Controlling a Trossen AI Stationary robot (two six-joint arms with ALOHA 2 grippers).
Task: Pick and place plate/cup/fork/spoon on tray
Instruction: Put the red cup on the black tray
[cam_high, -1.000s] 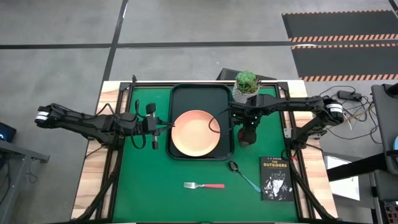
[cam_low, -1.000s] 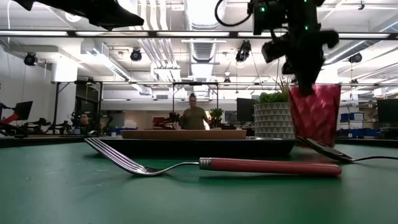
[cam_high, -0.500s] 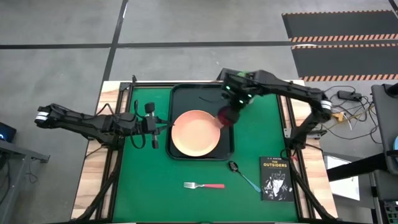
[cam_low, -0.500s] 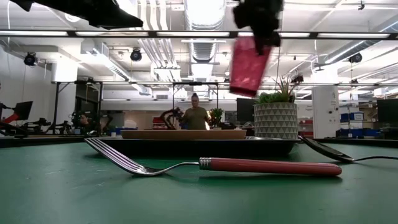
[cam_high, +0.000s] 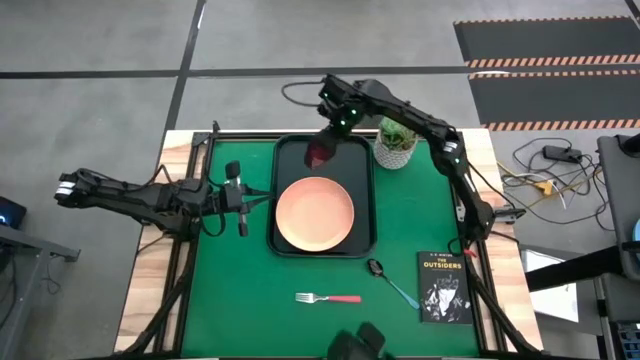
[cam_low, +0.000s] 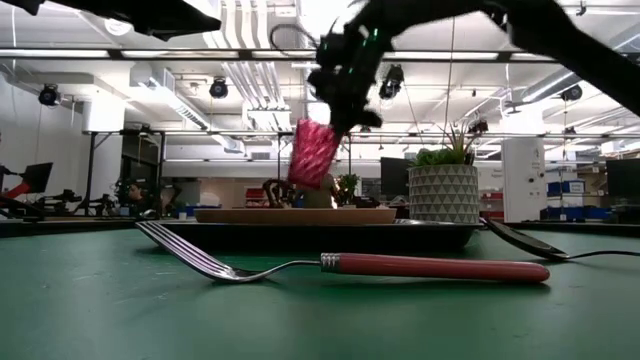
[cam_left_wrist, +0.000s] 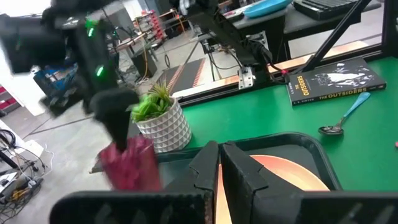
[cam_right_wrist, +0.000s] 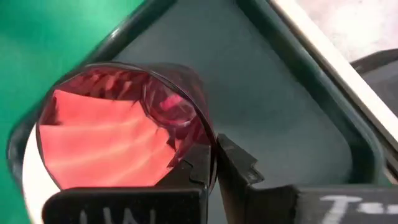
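Observation:
My right gripper (cam_high: 327, 142) is shut on the dark red cup (cam_high: 319, 154) and holds it in the air over the middle of the dark tray's far part. The cup also shows in the low view (cam_low: 312, 153) and the left wrist view (cam_left_wrist: 129, 163). The salmon-pink plate (cam_high: 314, 213) lies flat in the tray. The pink-handled fork (cam_high: 328, 298) and the blue-handled spoon (cam_high: 390, 285) lie on the green mat near the front. My left gripper (cam_high: 240, 198) is shut and empty, left of the tray. My right gripper pinches the cup's wall at its rim (cam_right_wrist: 210, 144), one finger inside the cup and one outside. The fingers come from above, slanting down. The cup hangs tilted below the gripper (cam_low: 340, 105), lifted clear of the tray and the plate.
A white pot with a green plant (cam_high: 396, 140) stands just right of the tray's far corner. A black book (cam_high: 444, 287) lies at the front right, beside the spoon. Bare green mat lies left of the fork and left of the tray.
My right gripper has lifted the cup off the mat right of the tray. It has carried the cup up and toward the table's left and far edge, across the plate, to above the middle of the tray's far part. The cup now hangs tilted.

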